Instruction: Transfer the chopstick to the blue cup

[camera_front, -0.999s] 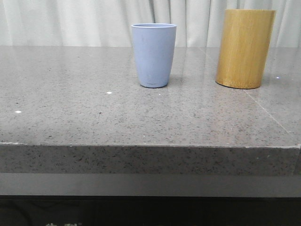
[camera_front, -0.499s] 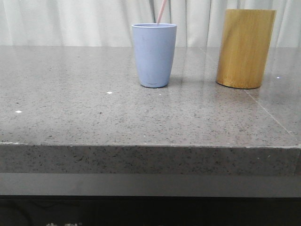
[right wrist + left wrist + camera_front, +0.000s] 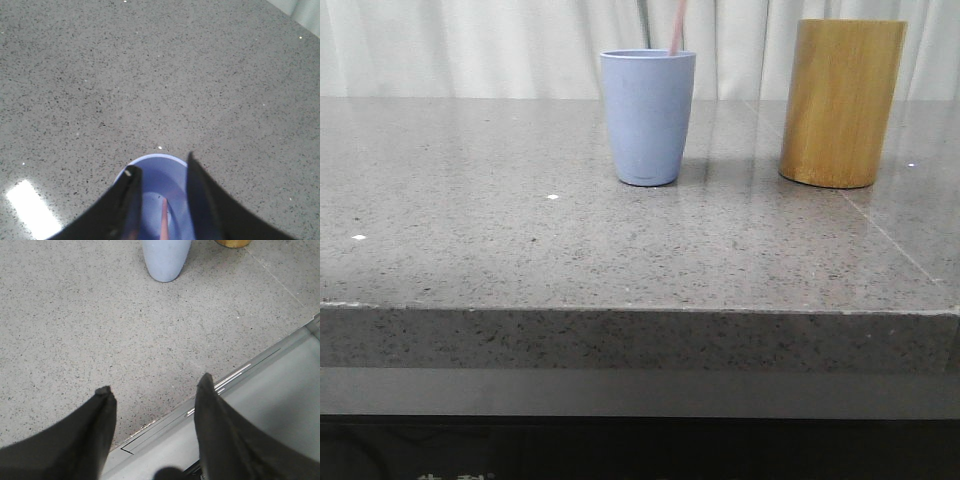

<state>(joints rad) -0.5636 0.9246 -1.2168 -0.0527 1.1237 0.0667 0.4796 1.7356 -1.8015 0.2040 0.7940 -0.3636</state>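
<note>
The blue cup stands upright at the back middle of the grey stone table. A thin pink chopstick rises from its mouth, leaning slightly right, and runs off the top of the front view. In the right wrist view my right gripper hangs directly over the cup. Its jaws are apart, and the chopstick runs between them down into the cup without touching either finger. My left gripper is open and empty over the table's front edge, well short of the cup. Neither gripper shows in the front view.
A taller yellow-brown bamboo cylinder stands right of the blue cup, a small gap between them; its base shows in the left wrist view. The table's front edge with a metal rail lies under my left gripper.
One second ago no chopstick showed at the cup. Half a second ago it stood in the cup's mouth, and it has since shifted right toward the right side of the rim.
</note>
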